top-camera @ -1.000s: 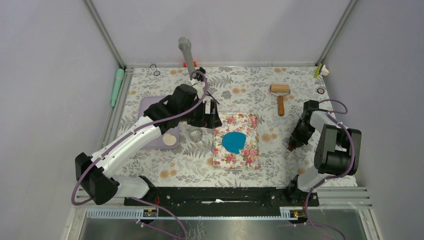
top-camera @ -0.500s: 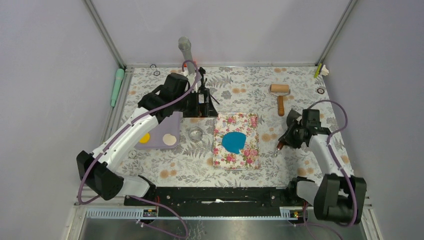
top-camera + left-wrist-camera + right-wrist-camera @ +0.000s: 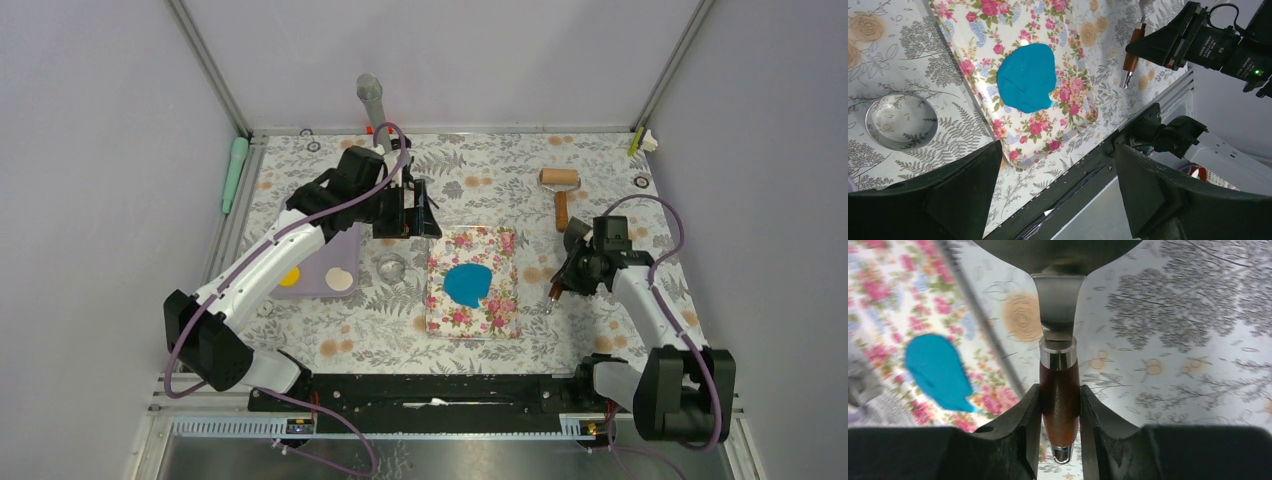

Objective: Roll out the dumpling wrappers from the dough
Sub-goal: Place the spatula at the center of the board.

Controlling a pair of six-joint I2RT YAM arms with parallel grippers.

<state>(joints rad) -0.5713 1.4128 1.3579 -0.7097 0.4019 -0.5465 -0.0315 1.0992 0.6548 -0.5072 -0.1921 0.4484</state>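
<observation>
Right pincer (image 3: 1060, 412): clenched on a wooden-handled tool (image 3: 1060, 382). You have one finger on each side of the red-brown handle, and its metal end cap pokes back between them. The steel collar and flat blade run on past the fingertips. Whether the blade touches the cloth, you cannot tell.

Left pincer (image 3: 1057, 147): released, fingers spread wide, nothing between them, hanging clear above the table.

Outward from the right pincer:
- The dough (image 3: 938, 371), one flattened, uneven blue sheet, lies to its left on the floral pink mat (image 3: 500, 300).
- The pincer itself sits over bare cloth just off the mat's right edge.
- The wooden roller (image 3: 560, 190) lies farther back from it, well apart, handle pointing toward you.

Outward from the left pincer:
- It sits at the mat's far left corner.
- The dough is nearer the bases and to its right.
- A clear round ring (image 3: 901, 121) lies on the cloth just left of the mat.
- Farther left is a lilac board (image 3: 315, 262) carrying a yellow disc (image 3: 289, 276) and a cream disc (image 3: 340, 281).

Surface and room:
- The tablecloth (image 3: 480, 160) has a grey fern and rose print.
- The table is metal-framed, with plain pale walls on three sides.
- A green stick (image 3: 234, 170) lies along the left rail.
- A grey cylinder (image 3: 371, 100) stands at the back edge.
</observation>
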